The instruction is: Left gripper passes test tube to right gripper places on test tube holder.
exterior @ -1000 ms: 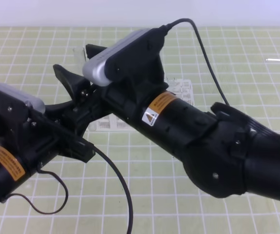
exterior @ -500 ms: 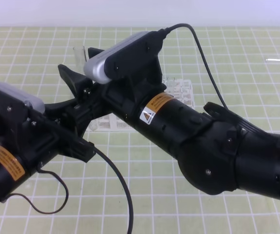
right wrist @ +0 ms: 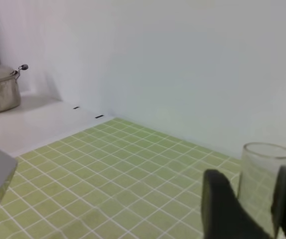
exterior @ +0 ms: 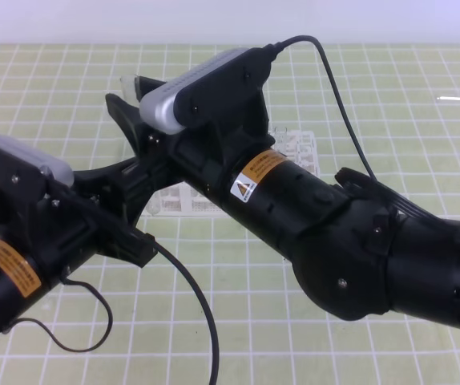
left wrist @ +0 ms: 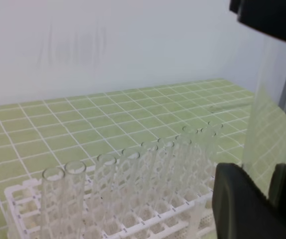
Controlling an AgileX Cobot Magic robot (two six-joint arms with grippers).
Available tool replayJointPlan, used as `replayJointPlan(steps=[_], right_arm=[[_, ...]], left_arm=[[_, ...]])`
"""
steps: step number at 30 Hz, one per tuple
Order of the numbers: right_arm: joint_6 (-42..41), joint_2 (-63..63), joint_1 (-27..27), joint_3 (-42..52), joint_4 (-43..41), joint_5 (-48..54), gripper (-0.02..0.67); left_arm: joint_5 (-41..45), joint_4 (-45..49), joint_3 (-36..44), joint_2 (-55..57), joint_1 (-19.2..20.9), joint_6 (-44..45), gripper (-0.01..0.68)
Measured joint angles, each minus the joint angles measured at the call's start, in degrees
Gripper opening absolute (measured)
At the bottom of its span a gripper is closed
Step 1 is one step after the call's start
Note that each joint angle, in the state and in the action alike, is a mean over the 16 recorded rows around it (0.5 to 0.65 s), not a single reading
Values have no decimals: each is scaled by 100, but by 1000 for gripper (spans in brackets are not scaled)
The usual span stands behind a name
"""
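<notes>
Green grid mat (exterior: 294, 337) under a plain white wall; steel pot (right wrist: 1, 89) on a white ledge far off in right wrist view.

Handover step, mid-air above the mat. Left gripper (left wrist: 255, 199) pressed together on tube (left wrist: 267, 124), pinching it near the lower end, tube upright. Right gripper (right wrist: 250, 204) at the upper end: fingers (right wrist: 222, 204) flanking the open rim, one each side. Contact not resolvable, so can't tell if clamped or a hair apart. From overhead both grippers meet at upper left, tube barely visible there.

Rack (exterior: 298, 152) on the mat, just behind and below the arms, mostly hidden overhead. In left wrist view already carrying a row of tubes (left wrist: 133, 179).

Next, as judged: right pinches firm, only then left lets go; then carry to a free hole, keep tube vertical, lower straight.

Materials: tube clear thin glass, cylindrical, slick, so a slip risk under light grip. Rack white plastic lattice, square holes, open sides. Grippers matte black, hard-looking.
</notes>
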Motion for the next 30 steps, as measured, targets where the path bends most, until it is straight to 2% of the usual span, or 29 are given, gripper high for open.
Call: replayJointPlan(steps=[9,17,22,30], right_arm=[[15,0,0,0,0,-39,125],[23,0,0,0,0,-55,100],[17,0,0,0,5,-62,100],[-58,-32,-5,0,38,-77,99]], left_arm=[[30,8,0,10,-2,-3,48],[-3,10,0,12,-3,-3,75],[-66,10,0,5,-1,-2,184],[-120,13,0,9,-2,-2,437]])
